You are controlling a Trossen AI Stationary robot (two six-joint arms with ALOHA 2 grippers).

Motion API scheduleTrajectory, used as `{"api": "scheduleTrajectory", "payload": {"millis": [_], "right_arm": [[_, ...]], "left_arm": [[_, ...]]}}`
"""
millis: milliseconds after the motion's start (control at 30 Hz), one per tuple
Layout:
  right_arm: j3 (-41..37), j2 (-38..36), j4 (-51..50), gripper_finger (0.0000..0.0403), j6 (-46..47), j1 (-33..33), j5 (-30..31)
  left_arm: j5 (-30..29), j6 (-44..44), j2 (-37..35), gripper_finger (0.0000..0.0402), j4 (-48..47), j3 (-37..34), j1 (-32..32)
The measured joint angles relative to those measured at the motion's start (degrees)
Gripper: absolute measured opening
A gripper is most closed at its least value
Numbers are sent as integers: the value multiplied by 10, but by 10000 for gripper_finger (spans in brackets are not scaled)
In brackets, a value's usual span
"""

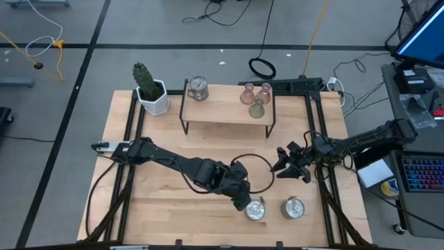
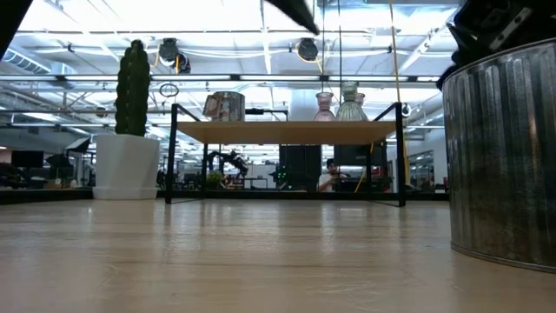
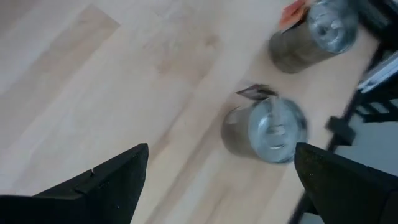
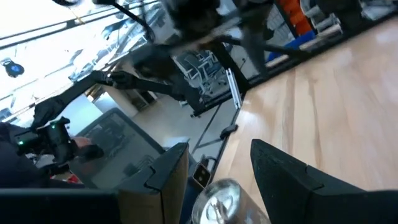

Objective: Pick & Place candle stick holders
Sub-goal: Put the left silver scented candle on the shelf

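Two silver metal holders (image 1: pixel 256 210) (image 1: pixel 293 207) stand on their bases on the table near its near edge. A third silver holder (image 1: pixel 198 88), two pinkish glass holders (image 1: pixel 247 94) (image 1: pixel 264 92) and an olive-green one (image 1: pixel 257 107) stand on a small wooden shelf (image 1: pixel 225 111) at the far side. My left gripper (image 1: pixel 244 201) is open and empty, just left of and above the left silver holder (image 3: pixel 264 127). My right gripper (image 1: pixel 283 165) is open and empty, above the table on the far side of the right silver holder (image 4: pixel 217 202).
A white pot with a green cactus (image 1: pixel 149 87) stands at the far left of the table. A black cable loop (image 1: pixel 253 173) lies between the two arms. Black frame rails (image 1: pixel 326 173) run along the table's sides. Bare wood lies left of the holders.
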Motion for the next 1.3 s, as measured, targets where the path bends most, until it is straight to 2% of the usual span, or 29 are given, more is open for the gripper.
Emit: {"api": "scheduleTrajectory", "payload": {"millis": [133, 233, 433, 600, 833, 1067, 1300], "right_arm": [[42, 0, -40, 167, -40, 11, 1], [100, 3, -150, 166, -89, 24, 2], [224, 38, -405, 167, -180, 51, 21], [294, 96, -509, 166, -215, 78, 20], [352, 202, -571, 167, -233, 101, 20], [398, 280, -578, 166, -236, 107, 18], [409, 296, -596, 166, -212, 111, 20]], "left_arm": [[-57, -35, 0, 397, -91, 0, -8], [-99, -91, -8, 397, -154, 0, -18], [-129, -101, -16, 397, -166, 0, -42], [-151, -110, -20, 397, -192, 0, -51], [-181, -111, -20, 397, -183, 0, -61], [-180, -21, -21, 397, -104, -2, -47], [-155, -11, -21, 397, -26, -90, -43]]}}
